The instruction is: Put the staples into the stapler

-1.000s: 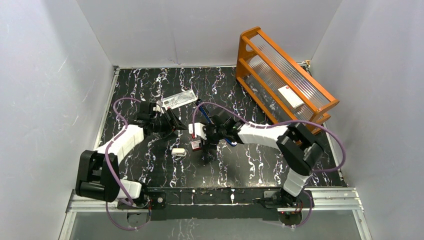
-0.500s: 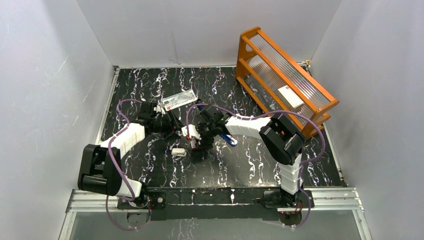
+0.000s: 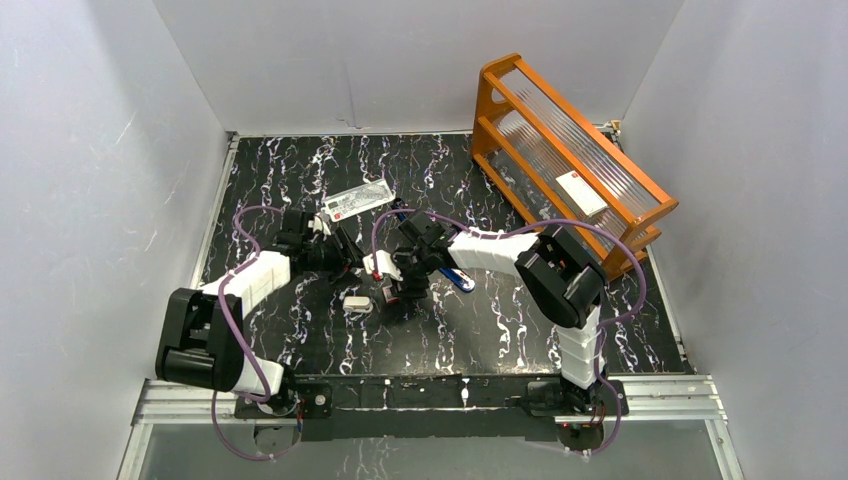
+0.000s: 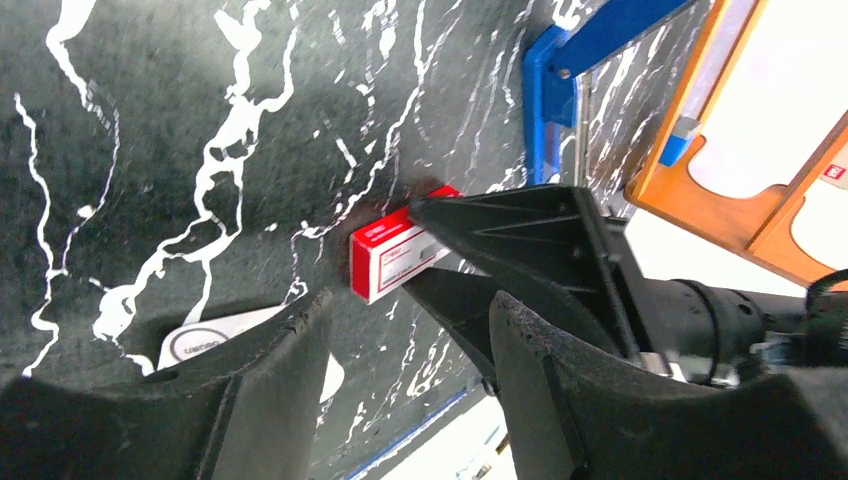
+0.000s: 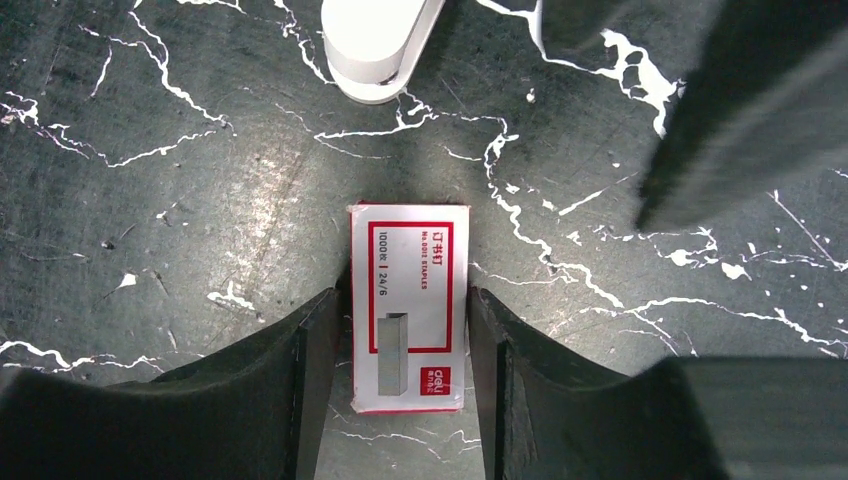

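Grey walls (image 3: 350, 60) enclosed the black marbled desk (image 3: 520, 330). The right gripper's (image 5: 405, 310) jaws were closing on both sides of the red-and-white box (image 5: 410, 250). Left of the box, the left gripper's (image 4: 410, 305) jaws gaped empty. The blue stapler (image 3: 462, 283) lay near the box's right, with 1 orange rack (image 3: 570, 150) farther right.

red-and-white box (image 5: 409, 307) reads "1000 | 24/6" and "deli".

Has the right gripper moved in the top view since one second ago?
Yes. The right gripper, fingers around the box, has shifted left, closer to the white gadget, which lies in the same spot.
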Available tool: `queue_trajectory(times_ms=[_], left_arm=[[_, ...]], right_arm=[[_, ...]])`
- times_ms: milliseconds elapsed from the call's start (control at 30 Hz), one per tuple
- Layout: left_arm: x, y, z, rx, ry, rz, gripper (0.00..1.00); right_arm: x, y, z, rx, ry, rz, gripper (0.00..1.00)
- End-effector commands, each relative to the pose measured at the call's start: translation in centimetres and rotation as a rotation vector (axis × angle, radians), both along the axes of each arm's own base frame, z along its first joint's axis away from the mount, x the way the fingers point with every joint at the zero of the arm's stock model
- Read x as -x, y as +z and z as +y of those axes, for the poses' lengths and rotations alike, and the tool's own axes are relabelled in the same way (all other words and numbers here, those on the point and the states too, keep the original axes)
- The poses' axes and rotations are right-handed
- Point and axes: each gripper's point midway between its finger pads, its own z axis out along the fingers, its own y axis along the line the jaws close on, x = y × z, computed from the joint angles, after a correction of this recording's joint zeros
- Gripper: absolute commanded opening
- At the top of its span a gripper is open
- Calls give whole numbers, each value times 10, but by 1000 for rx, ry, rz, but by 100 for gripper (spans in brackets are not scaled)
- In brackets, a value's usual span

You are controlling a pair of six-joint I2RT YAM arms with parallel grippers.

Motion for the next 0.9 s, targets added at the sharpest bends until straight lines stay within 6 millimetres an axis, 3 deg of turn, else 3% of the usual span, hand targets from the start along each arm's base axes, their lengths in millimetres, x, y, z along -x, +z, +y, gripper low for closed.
queue_trajectory(times_ms=[0, 67, 267, 433, 667, 867], left_arm=[[15, -8, -3, 51, 9, 53, 57], [19, -11, -6, 75, 8, 66, 58], [23, -16, -17, 103, -16, 36, 54], [25, -23, -26, 154, -24, 20, 43], [19, -21, -32, 193, -21, -16, 36], [24, -36, -25, 117, -17, 14, 35]], right_arm=[[-5, 2, 8, -14, 12, -4, 58], [-6, -1, 9, -12, 9, -10, 58], [-6, 6, 13, -48, -6, -9, 41], [-6, 23, 20, -112, -33, 16, 41], [-6, 27, 23, -130, -43, 35, 43], [-10, 31, 24, -146, -64, 41, 43]])
